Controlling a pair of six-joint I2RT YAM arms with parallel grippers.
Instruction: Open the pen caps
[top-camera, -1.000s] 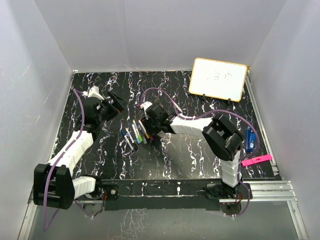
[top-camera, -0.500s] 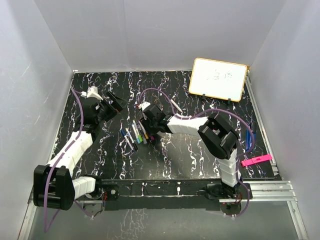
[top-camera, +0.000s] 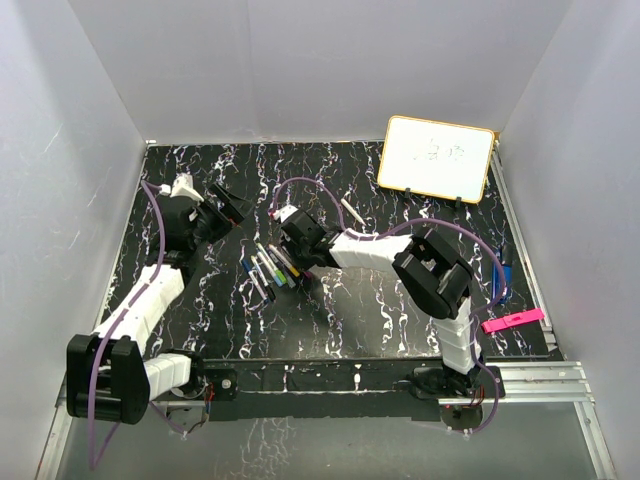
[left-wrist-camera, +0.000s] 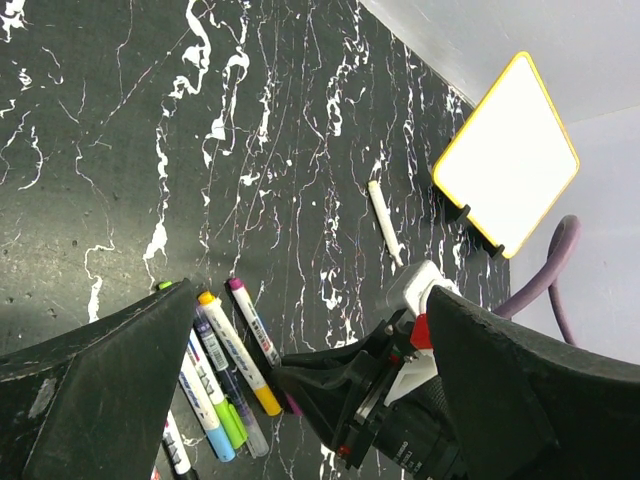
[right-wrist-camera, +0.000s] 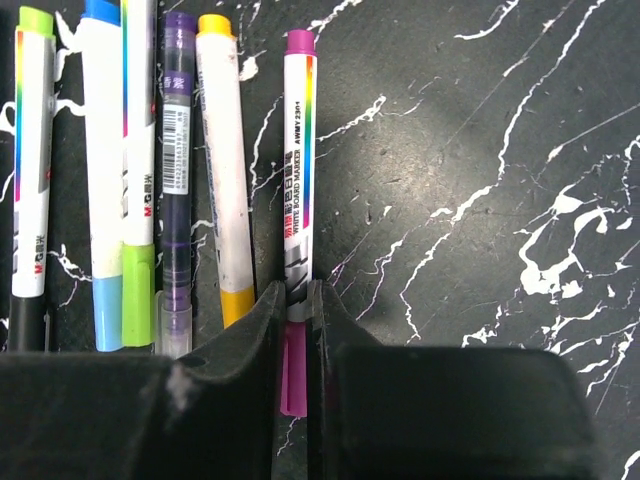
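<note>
Nearest in, down by the right edge of the bench, a pink clip lies out of play. The action is mid-bench: the pens lie in a tidy row, side by side, every cap in view on. The right gripper is down at the end of that row, fingers pressed together on the magenta pen, biting just where the white barrel meets the magenta cap. The yellow-capped pen lies right beside the left finger, close enough to get nudged.

So I'd call this the grasp step on the first pen, with no cap off yet. Next it needs a lift clear of its neighbours, then a second grip. And there's the partner: the left gripper hangs over the bench just beyond the row, fingers spread wide, holding nothing. It'll have to come in on the free end and pull straight along the pen's axis, while the right gripper holds without slipping across that barrel-cap seam.

Farther back, a lone white stick lies apart from the row, and the whiteboard stands propped at the far right.
</note>
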